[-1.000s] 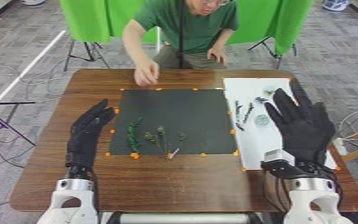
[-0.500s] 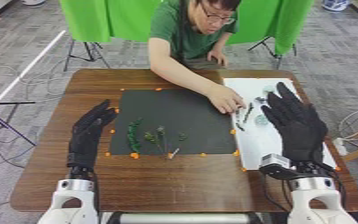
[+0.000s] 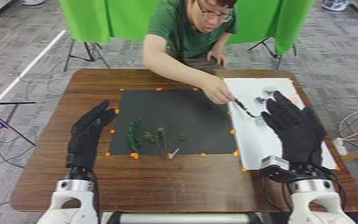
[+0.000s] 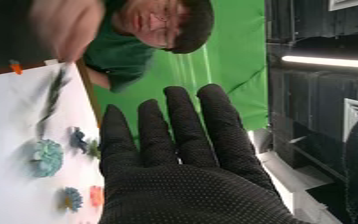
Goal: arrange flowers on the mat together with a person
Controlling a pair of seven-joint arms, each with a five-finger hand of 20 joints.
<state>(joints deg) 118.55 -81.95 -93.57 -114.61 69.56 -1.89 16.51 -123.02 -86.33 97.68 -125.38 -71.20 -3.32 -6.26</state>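
Person's hand (image 3: 216, 93) grips a stem (image 3: 243, 106) by the mat's (image 3: 175, 112) right edge; left hand (image 3: 86, 132) left of it, right hand (image 3: 300, 137) right, fingers extended on both.

Head cam: high up at robot's side of table (image 3: 220, 187), faces fwd + steeply down, mid-range; takes in whole tabletop, w/ floor (image 3: 47, 80) around it, person (image 3: 189, 42) opp. & green curtain (image 3: 286, 25) behind.

R wrist cam: on R arm, v. close behind right hand (image 3: 297, 132), looks past its fingers (image 4: 184, 130) across table toward person, tilted so scene is turned approx. sideways; also gets ceiling light (image 4: 331, 61).

Shared btwn views: right hand, person, curtain, white mat (image 3: 254, 142), part of black mat (image 3: 175, 110).
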